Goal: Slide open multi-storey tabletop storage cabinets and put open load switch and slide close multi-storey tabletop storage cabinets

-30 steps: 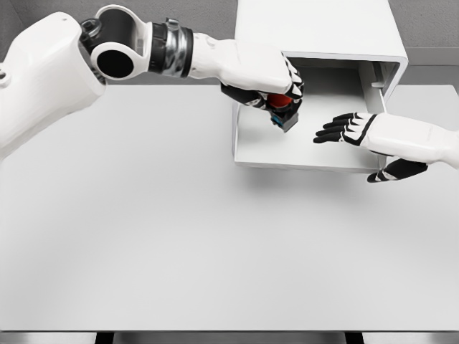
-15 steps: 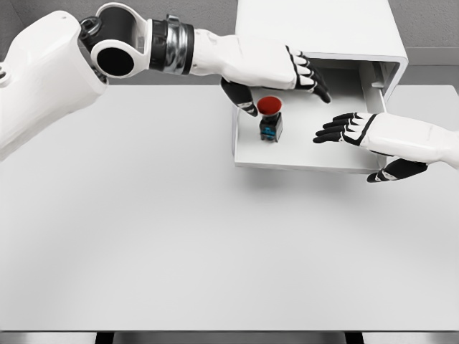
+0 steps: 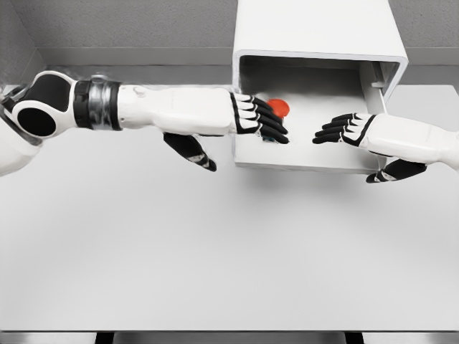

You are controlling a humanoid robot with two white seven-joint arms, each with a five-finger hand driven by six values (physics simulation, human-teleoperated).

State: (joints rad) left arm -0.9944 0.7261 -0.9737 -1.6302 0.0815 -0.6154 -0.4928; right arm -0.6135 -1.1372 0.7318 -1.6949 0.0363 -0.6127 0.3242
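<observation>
At the far left of the frame I saw my left arm (image 3: pixel 143 111) coming in from the upper left edge and reaching straight across toward the middle of the picture. The left hand (image 3: pixel 247 120) lay flat at the left wall of the pulled-out drawer (image 3: pixel 301 154), its black-and-white fingers (image 3: pixel 269 125) stretched out and spread over the drawer's left end, holding nothing; the thumb (image 3: pixel 192 150) hung down below the forearm, outside the drawer, over the white table (image 3: pixel 215 251).

Just right of those fingers, in the upper middle of the frame, the load switch (image 3: pixel 278 107) sat inside the drawer. I could see its red cap peeking out above the fingertips, while most of its body was hidden behind the hand, so I could not tell whether the fingers touched it.

The drawer itself stood open, slid out toward me from the white cabinet (image 3: pixel 315 29), which filled the upper middle and upper right of the picture.

Further right, my right hand (image 3: pixel 358 129) hovered over the drawer's right part, its arm entering from the right edge. Its fingers were extended and slightly apart, pointing left toward the switch but well clear of it, gripping nothing. Its thumb (image 3: pixel 391 172) dropped below the drawer's front edge at the right.
</observation>
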